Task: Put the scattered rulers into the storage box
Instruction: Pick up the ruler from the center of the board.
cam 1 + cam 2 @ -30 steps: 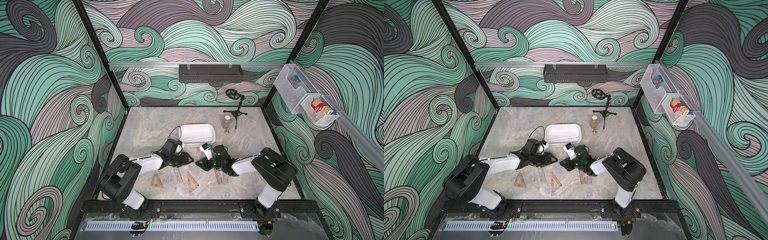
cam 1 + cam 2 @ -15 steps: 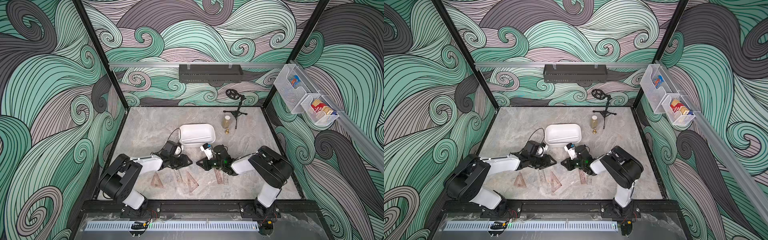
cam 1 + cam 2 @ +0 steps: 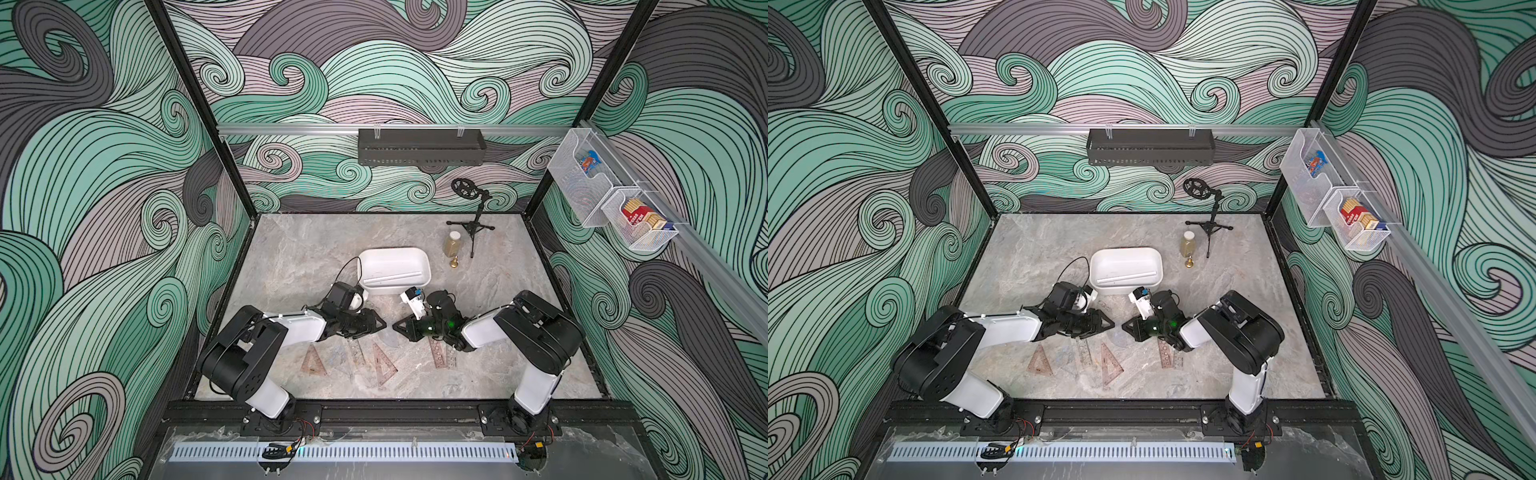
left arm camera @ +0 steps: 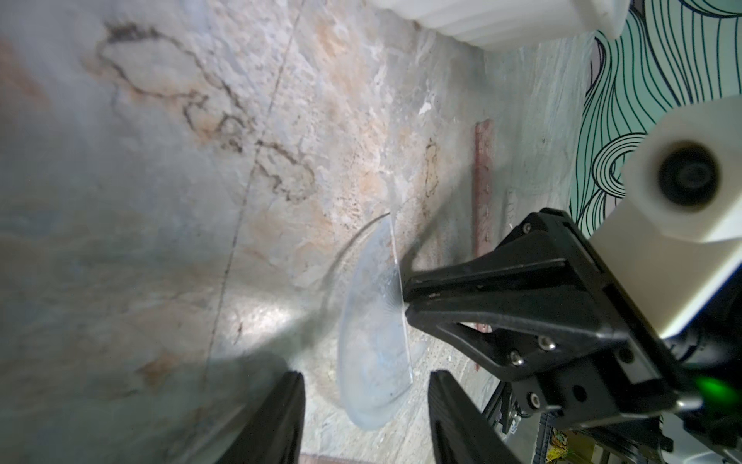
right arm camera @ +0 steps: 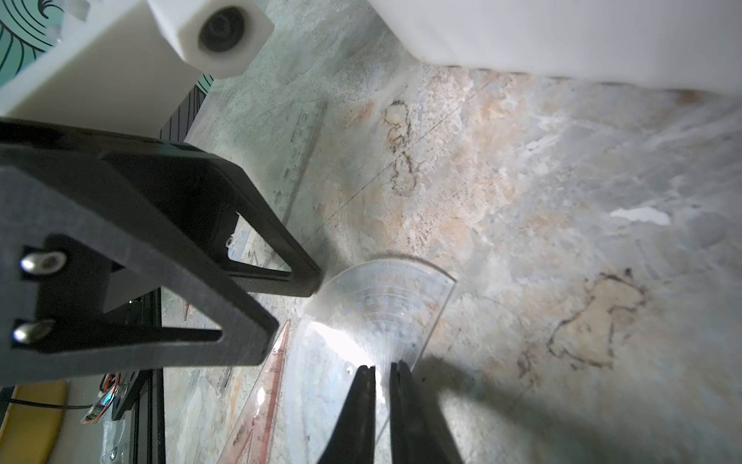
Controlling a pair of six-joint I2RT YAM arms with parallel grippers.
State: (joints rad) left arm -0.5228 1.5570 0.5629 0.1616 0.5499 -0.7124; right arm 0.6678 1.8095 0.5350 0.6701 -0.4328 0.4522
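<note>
Rulers [image 3: 439, 354] of thin see-through plastic lie at 6 o'clock of the white rectangular plastic storage box [image 3: 386, 288], and the right gripper [image 5: 381, 365] is slightly open by the clear half-round ruler [image 5: 381, 305] at its straight edge, so the released left gripper [image 4: 366, 375] should probably steady the curved rim before any lift.

Top views: bright, even, sharp; wide-angle bend at edges. Wrist views: dimmer, foreground blurred; glare patch on clear protractor [image 5: 361, 333]; dark shadows on tabletop [image 5: 522, 180].
</note>
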